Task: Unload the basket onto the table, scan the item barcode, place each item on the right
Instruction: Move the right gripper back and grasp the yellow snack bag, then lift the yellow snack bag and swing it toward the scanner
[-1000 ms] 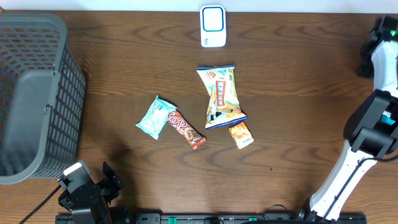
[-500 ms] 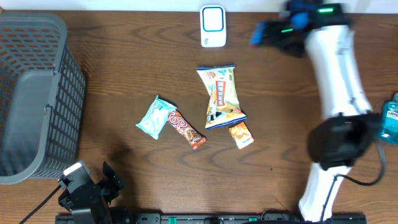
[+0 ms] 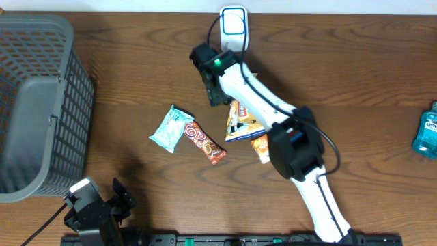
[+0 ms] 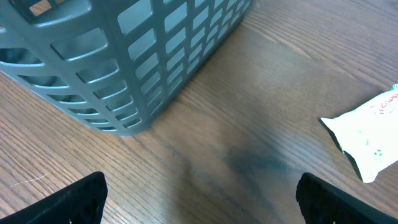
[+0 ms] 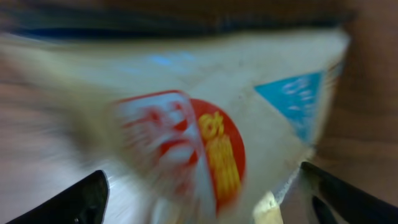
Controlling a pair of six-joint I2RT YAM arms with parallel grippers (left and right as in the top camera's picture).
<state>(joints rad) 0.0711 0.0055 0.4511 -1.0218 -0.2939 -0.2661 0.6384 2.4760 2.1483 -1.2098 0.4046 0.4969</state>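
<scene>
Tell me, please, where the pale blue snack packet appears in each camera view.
Overhead: the pale blue snack packet sits left of centre.
Left wrist: at the right edge, looking whitish.
Right wrist: not in it.
Shared landmark: the grey basket, left of the packet in overhead and left wrist.

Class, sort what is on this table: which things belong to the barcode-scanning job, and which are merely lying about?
Job in hand: scanner; yellow snack bag; right gripper, over that bag.

Lying about for now: grey basket; light-blue packet; red bar; small orange packet; blue bottle.
</scene>
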